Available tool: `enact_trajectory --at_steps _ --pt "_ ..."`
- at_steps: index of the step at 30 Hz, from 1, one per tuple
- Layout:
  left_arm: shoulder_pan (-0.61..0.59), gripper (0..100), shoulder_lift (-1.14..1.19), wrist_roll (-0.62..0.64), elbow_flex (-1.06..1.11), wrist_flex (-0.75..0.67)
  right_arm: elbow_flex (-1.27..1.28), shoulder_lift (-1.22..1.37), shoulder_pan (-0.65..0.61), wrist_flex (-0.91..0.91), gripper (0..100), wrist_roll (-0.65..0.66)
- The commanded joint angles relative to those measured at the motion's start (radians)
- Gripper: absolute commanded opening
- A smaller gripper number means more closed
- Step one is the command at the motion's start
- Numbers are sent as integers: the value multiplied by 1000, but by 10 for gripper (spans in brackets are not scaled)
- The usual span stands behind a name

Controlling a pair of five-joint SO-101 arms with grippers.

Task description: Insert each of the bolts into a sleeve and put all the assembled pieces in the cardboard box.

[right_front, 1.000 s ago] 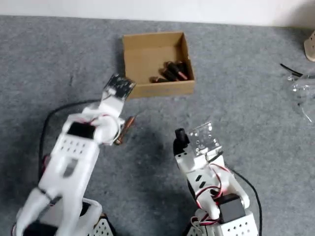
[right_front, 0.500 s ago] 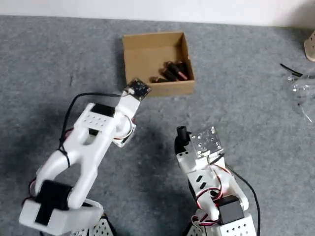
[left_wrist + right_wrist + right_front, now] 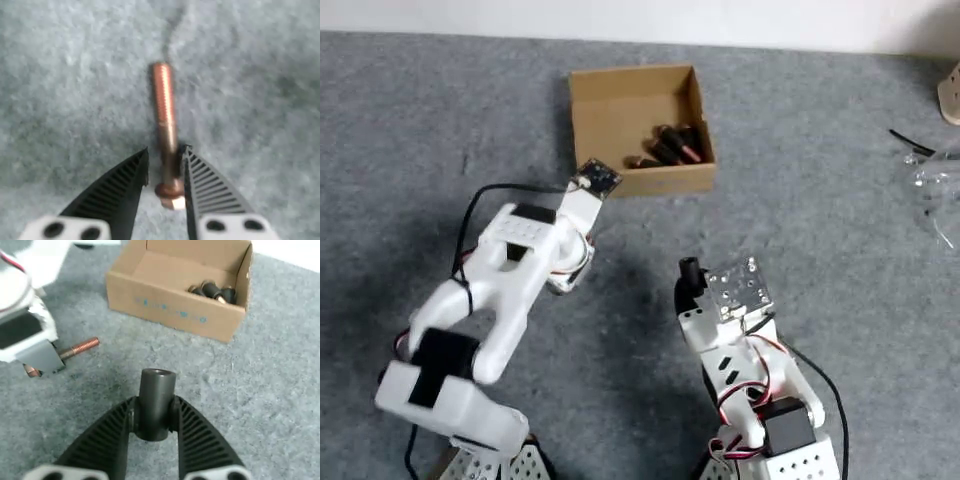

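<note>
The white left arm [image 3: 510, 270] stretches far and right toward the cardboard box [image 3: 620, 115], wrist bent down. The left jaws straddle a copper-coloured threaded bolt [image 3: 165, 115] near its hex head, just nearside of the box, over the fuzzy grey counter [image 3: 840, 200]. The right arm [image 3: 740, 350] sits folded, and the right jaws clamp a matte black tubular sleeve [image 3: 154, 402] upright. Dark assembled pieces [image 3: 670, 147] lie in the box's right side.
</note>
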Motion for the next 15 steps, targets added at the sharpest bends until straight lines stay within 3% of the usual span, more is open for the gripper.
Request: enact_trajectory --at_steps 1,9,12,15 --pt "-18 120 88 -8 -128 63 -10 -16 16 -38 3 12" --pt "-19 109 131 -11 -168 95 -8 -16 16 -38 3 12" --pt "-19 0 131 -60 -166 95 -8 -16 16 -38 3 12" --pt "-19 2 131 -64 -165 95 13 -16 16 -44 3 12"
